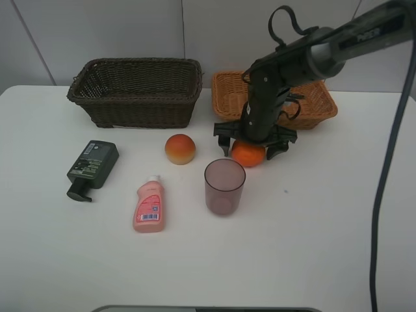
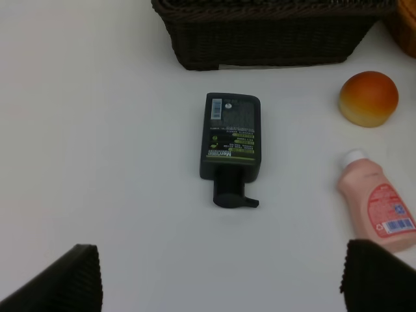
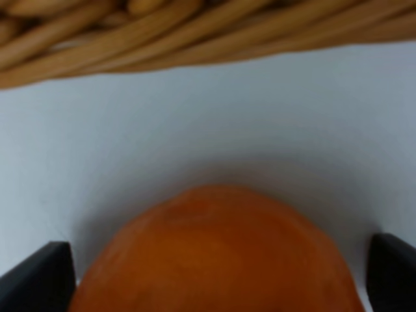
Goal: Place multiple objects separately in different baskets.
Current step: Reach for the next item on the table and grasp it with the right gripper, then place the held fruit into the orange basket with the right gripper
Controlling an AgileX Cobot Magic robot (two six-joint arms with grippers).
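Orange (image 1: 248, 156) | right end effector (image 1: 253, 147) spread wide astride it | left end effector (image 2: 221, 281) spread, empty

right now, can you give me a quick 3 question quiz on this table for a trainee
1. True or false: the orange already lies in the light basket.
2. Which one stands upright? A pump bottle; B tumbler; C pink bottle.
3. Fill in: on the right gripper, the jaws stand ___ on either side of the orange.

Key: 1 false, it sits on the table; 2 B; 3 open.
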